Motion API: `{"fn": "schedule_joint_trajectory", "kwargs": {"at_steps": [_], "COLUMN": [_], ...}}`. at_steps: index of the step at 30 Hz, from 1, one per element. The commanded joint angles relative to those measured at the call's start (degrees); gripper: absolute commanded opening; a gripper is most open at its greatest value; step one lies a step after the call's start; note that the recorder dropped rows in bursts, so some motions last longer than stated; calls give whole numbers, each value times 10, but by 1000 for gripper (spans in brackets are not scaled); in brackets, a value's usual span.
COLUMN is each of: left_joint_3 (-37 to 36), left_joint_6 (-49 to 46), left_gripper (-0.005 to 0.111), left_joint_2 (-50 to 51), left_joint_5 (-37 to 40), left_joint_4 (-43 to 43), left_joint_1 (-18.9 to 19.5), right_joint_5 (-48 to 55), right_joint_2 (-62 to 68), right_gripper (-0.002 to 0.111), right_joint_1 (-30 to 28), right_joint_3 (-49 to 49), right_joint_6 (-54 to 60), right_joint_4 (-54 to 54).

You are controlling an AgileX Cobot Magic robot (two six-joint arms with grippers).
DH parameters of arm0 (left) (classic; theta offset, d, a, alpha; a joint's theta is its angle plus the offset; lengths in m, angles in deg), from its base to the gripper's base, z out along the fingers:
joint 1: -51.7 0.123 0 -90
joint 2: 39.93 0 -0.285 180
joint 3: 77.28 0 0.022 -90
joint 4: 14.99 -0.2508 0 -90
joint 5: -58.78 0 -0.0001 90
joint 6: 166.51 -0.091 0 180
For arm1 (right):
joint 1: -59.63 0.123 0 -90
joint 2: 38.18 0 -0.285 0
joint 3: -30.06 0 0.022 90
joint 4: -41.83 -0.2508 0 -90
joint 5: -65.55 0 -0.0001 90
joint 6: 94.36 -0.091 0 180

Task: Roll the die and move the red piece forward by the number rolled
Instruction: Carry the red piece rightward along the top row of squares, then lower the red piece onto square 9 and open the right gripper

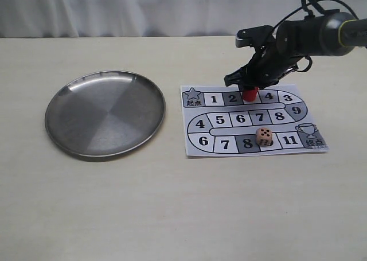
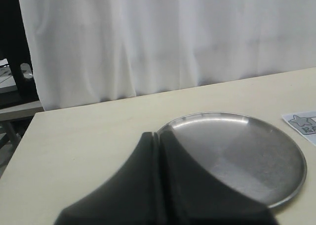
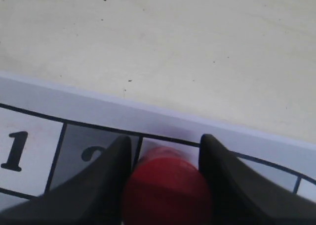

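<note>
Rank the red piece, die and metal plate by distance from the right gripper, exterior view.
1. red piece: inside the right gripper, on the board's top row.
2. die: on the board's bottom row, toward the camera.
3. metal plate: off the board, far left.

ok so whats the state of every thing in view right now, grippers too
printed paper board: flat on the table
small red cylinder piece: upright, clamped over the board's top row
right gripper: shut on the piece
light tan wooden die: resting on the board's bottom row
round steel plate: flat, empty
left gripper: shut, holding nothing
</note>
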Motion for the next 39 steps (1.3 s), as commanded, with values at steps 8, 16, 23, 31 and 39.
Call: {"fn": "schedule_joint_trajectory", "kwargs": {"at_steps": [8,16,23,31,39], "left_joint_3": [-1,-1,-1,-1,-1], "left_joint_6": [1,1,1,1,1], "left_gripper": [0,0,0,0,0], "left_joint_2": [-1,-1,-1,-1,-1], "left_joint_5": [-5,-5,-5,-5,-5], "left_joint_4": [1,1,1,1,1], "left_joint_1": [-5,-5,-5,-5,-5], "right_joint_5": [33,26,11,-16,-2], "right_joint_2": [-65,-158,-121,-12,-5], "right_gripper": [4,4,4,4,4], "right_joint_1": [-4,-31,-50,-50,-50], "right_joint_3": [2,2,27,33,31], "right_joint_6": [-2,-4,-21,-20,-20], "right_joint_4": [18,17,17,17,17]}}
